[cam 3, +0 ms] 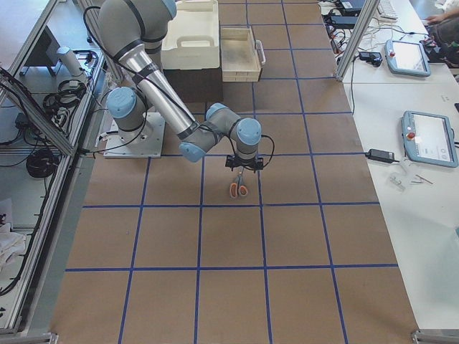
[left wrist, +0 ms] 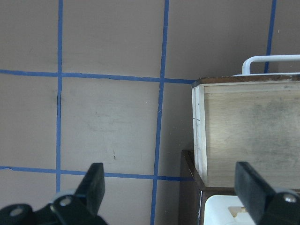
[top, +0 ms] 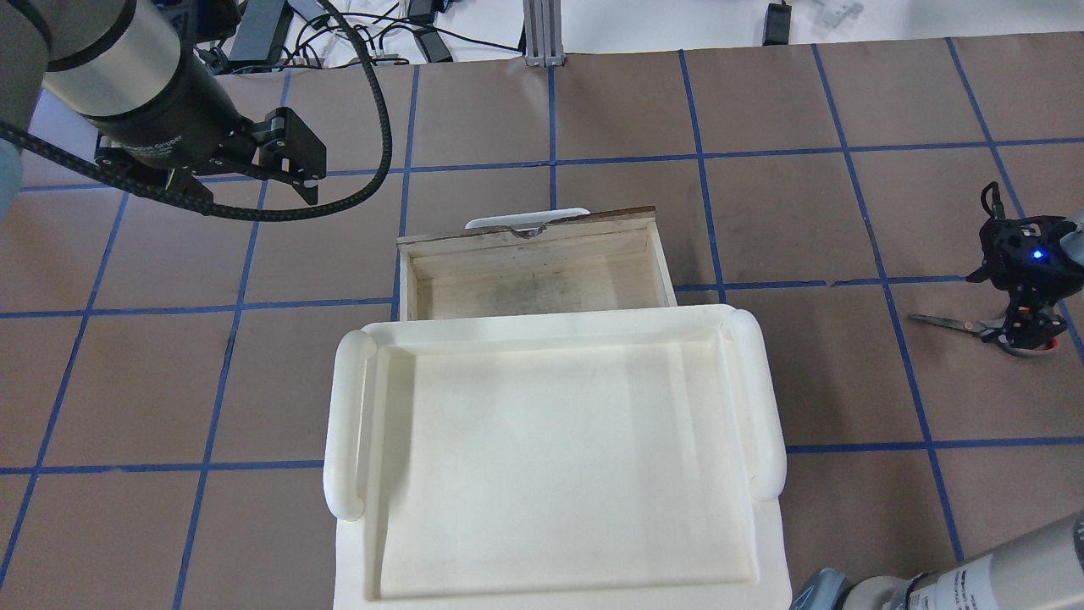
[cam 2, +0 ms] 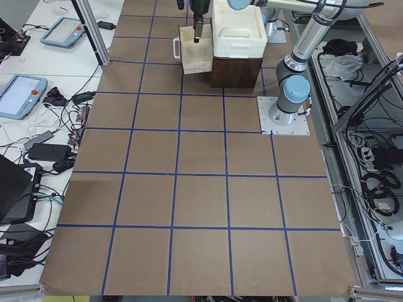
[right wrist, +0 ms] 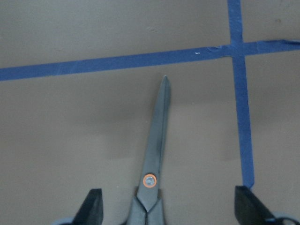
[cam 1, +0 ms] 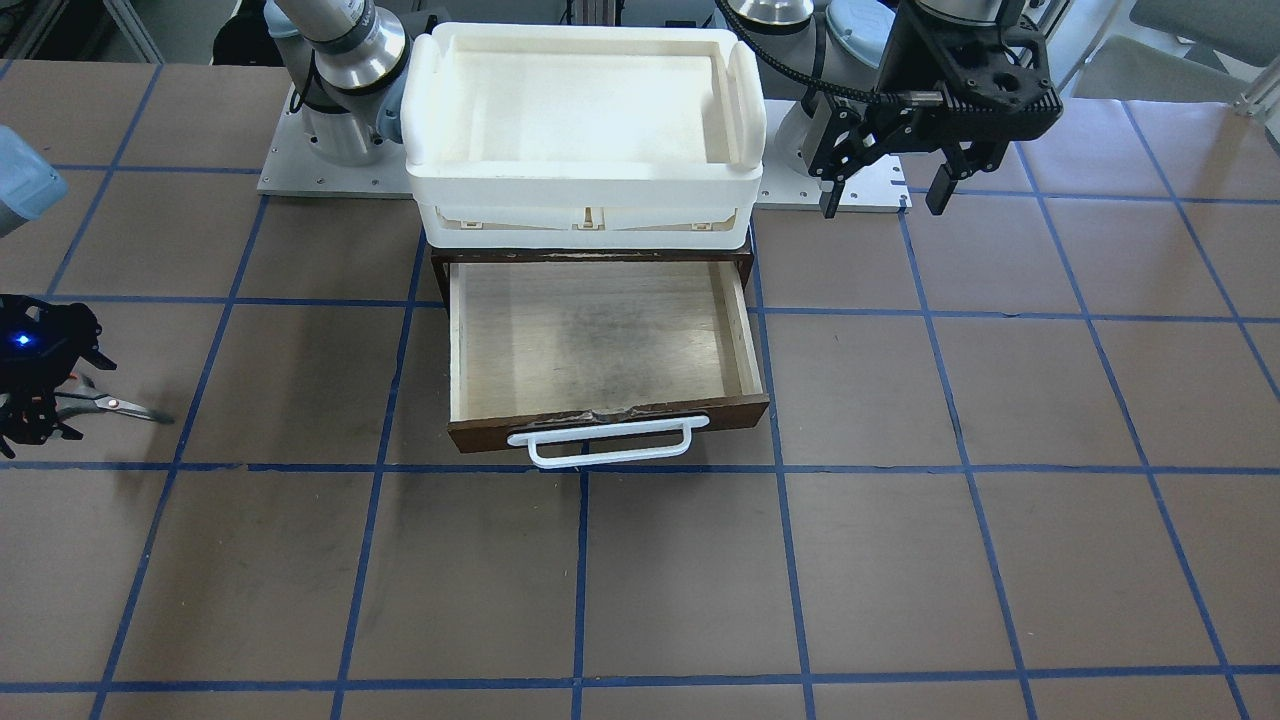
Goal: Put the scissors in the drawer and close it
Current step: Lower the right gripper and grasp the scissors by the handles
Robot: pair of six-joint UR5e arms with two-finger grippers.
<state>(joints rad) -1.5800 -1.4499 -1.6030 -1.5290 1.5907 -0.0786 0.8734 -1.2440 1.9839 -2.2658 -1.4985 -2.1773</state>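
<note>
The scissors (right wrist: 157, 136) lie flat on the brown table, blades closed, far out on my right side (top: 957, 323) (cam 1: 110, 403). My right gripper (right wrist: 171, 208) is open and low over them, one finger on each side just behind the pivot; the handles are mostly hidden below it (cam 3: 239, 188). The dark wooden drawer (cam 1: 600, 410) stands pulled out with its pale inside bare (top: 525, 233). My left gripper (cam 1: 883, 200) is open and empty, hovering above the table beside the drawer's left side (left wrist: 243, 136).
A white plastic tray (cam 1: 580, 185) sits on top of the drawer cabinet and covers the drawer's back part (top: 559, 457). Blue tape lines grid the table. Operator desks with tablets and cables line the far edge (cam 2: 25, 94).
</note>
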